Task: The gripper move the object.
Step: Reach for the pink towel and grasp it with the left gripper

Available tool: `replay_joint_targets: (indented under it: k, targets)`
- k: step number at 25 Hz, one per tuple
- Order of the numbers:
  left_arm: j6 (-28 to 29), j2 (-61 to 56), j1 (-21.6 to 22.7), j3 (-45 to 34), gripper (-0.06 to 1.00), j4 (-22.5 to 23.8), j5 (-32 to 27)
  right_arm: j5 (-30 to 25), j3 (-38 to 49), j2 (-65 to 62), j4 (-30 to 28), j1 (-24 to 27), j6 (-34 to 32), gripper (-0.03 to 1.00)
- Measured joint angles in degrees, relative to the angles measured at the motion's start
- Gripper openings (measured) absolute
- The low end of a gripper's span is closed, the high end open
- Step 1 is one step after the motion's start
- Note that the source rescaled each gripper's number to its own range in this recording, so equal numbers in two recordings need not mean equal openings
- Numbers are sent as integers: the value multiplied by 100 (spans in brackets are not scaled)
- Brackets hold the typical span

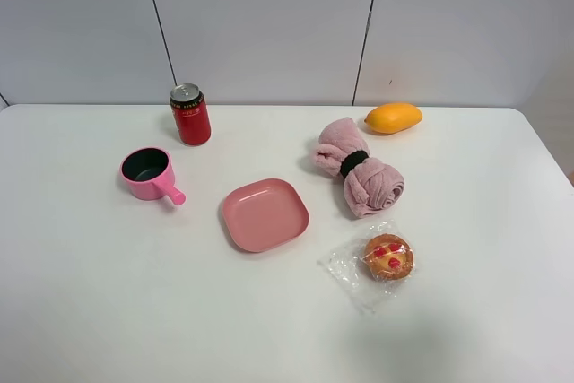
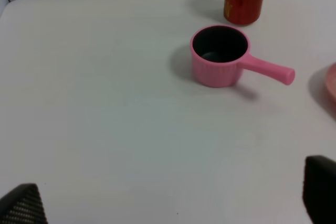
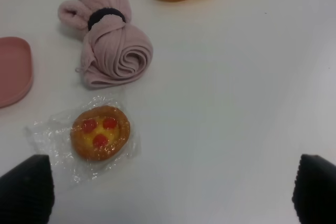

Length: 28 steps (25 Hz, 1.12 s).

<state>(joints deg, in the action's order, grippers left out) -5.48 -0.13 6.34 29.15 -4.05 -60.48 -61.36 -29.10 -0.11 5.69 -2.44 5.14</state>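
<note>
The dusty-pink rolled towel (image 1: 357, 168) with a black band lies on the white table (image 1: 99, 293), right of centre, below the mango. It also shows in the right wrist view (image 3: 110, 45). No arm shows in the exterior high view. My right gripper (image 3: 170, 190) is open and empty, its fingertips (image 3: 26, 190) wide apart, set back from the towel with the wrapped tart between. My left gripper (image 2: 170, 200) is open and empty, its fingertips (image 2: 320, 190) wide apart, back from the pink cup.
A red can (image 1: 190, 115), a pink cup with a handle (image 1: 150, 174), a pink square plate (image 1: 265, 213), a yellow mango (image 1: 393, 117) and a plastic-wrapped fruit tart (image 1: 387, 257) lie on the table. A white panelled wall (image 1: 269, 24) stands behind.
</note>
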Motion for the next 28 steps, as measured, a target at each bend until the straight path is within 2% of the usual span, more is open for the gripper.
replay_joint_targets:
  k: [23,28]
  targets:
    - [0,0,0,0,100,0,0,0,0,0,0,0,0,100]
    - [190,85,0,58,100,-266,63,0,0,0,0,0,0,100]
